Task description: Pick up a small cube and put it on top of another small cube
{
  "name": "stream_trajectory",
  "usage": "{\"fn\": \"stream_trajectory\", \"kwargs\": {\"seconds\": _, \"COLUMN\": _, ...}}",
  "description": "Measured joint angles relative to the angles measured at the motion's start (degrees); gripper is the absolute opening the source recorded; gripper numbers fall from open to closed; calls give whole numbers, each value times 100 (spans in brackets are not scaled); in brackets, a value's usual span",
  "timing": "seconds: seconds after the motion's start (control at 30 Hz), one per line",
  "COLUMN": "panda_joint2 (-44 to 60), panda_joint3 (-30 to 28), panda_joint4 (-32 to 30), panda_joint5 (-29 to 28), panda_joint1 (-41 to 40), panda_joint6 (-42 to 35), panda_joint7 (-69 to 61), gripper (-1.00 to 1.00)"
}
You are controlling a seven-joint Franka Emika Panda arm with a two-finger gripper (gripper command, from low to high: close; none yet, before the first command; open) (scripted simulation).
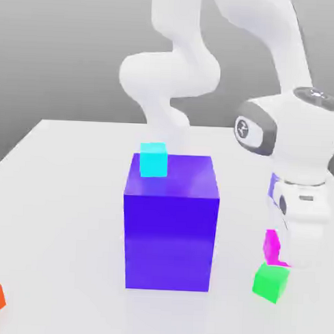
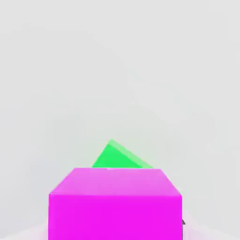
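the claw is pinching the pink cube, lifted just above the green cube at the exterior view's right of the tabletop. pickup done; it seems not yet set down, so lowering and release remain.

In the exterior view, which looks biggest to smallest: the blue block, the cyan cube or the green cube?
1. Big blue-violet block, by far the largest.
2. Cyan cube and green cube: they look about alike, so I won't rank them.
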Motion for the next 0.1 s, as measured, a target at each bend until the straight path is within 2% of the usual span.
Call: {"fn": "stream_trajectory", "kwargs": {"seconds": 0.1, "panda_joint2": 0, "panda_joint3": 0, "panda_joint4": 0, "panda_joint5": 0, "panda_joint1": 0, "panda_joint6": 0, "panda_joint7": 0, "gripper": 100}}
